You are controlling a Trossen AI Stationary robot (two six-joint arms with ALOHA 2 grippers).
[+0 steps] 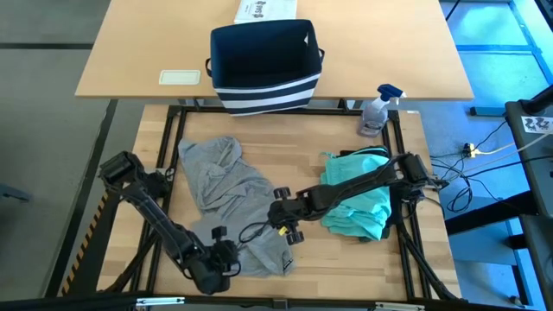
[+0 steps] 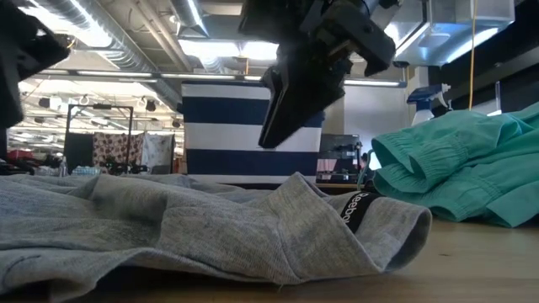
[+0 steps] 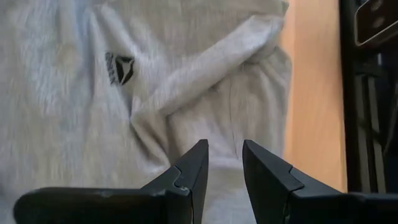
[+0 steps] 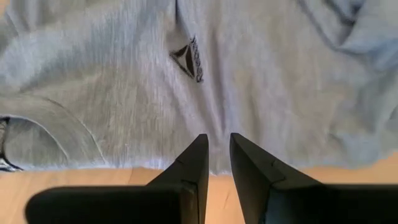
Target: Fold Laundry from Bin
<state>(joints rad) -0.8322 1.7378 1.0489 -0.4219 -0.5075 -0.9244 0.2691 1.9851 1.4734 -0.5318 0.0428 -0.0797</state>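
Right now my left gripper [image 1: 226,257] and right gripper [image 1: 289,226] hover above the grey shirt's [image 1: 226,186] near edge, fingers slightly apart, empty. It stretches away toward the bin [image 1: 263,67]; my left is nearer its hem corner.

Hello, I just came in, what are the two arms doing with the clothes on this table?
Both arms are working on a grey T-shirt lying crumpled on the wooden table. The left pincer is over its near edge and the right pincer over its right side; each hangs slightly open and holds nothing. A teal piece lies bunched to the right. The bin stands at the back on another table.
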